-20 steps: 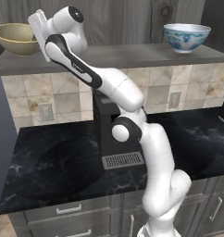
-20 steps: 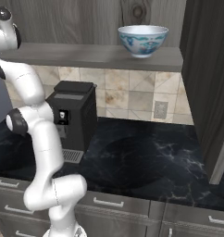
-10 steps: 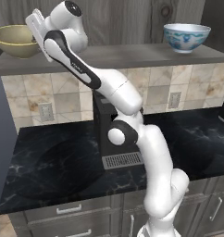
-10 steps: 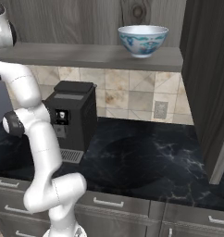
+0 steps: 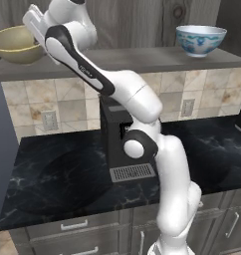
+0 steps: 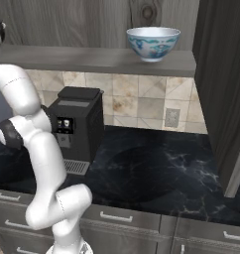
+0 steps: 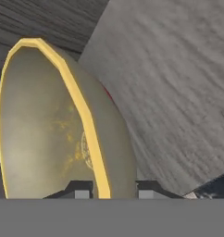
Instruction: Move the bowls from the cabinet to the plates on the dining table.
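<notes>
Tan bowl (image 7: 63, 125) with its yellow rim takes up the hand view, tipped on its side there because the hand is rolled; the end effector (image 7: 107, 190) straddles the rim at 6 o'clock, one fingertip (image 7: 79, 190) inside the bowl and the other outside, clenched on the wall. Grey shelf (image 7: 178, 92) wood runs off to 3 o'clock behind it

From the left base view the same bowl (image 5: 18, 44) sits on the shelf (image 5: 142, 59) at 10 o'clock, upright, with the white hand against its right side; the fingers themselves are hidden by the wrist there. A white bowl (image 5: 200, 40) with blue pattern stands well apart at 1 o'clock on that shelf

The right base view gives the white bowl (image 6: 152, 43) at 12 o'clock, plus a dark cabinet door (image 6: 226, 89) standing open at 3 o'clock, just beside the shelf end

Below the shelf a black coffee machine (image 6: 75, 126) stands on the black marble counter (image 6: 156, 173), against the tiled wall; the arm's elbow passes in front of it in both base views. Grey drawers (image 5: 72, 226) run under the counter
</notes>
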Tool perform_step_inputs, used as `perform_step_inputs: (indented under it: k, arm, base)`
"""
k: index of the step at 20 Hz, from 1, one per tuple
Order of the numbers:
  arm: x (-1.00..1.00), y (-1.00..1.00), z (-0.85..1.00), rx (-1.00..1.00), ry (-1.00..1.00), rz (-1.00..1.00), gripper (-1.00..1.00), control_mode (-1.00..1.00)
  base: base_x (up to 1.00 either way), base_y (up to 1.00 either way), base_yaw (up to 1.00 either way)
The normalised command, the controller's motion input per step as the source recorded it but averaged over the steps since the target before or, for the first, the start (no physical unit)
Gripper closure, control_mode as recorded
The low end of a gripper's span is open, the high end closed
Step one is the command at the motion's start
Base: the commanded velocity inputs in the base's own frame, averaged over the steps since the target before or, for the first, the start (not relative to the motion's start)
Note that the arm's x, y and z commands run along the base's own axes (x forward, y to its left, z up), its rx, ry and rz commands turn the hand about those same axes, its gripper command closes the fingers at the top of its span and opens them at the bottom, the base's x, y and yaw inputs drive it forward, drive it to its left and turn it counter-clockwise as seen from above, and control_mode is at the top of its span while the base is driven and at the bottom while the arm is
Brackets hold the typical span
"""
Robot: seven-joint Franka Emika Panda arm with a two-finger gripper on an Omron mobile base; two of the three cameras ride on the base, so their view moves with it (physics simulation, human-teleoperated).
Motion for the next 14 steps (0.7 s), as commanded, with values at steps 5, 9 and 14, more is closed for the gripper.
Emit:
perform_step_inputs:
  k: [5,9,14]
  arm:
    - [-0.55,-0.09,-0.42,0.03,-0.18,0.0,1.0,-1.0]
    - [-0.52,-0.28,-0.29,0.05,-0.15,0.0,1.0,-1.0]
    - [-0.52,-0.35,-0.18,0.05,-0.11,0.0,1.0,-1.0]
  base:
    - [0.0,0.0,0.0]
    - [0.0,0.0,0.0]
    - [0.0,0.0,0.0]
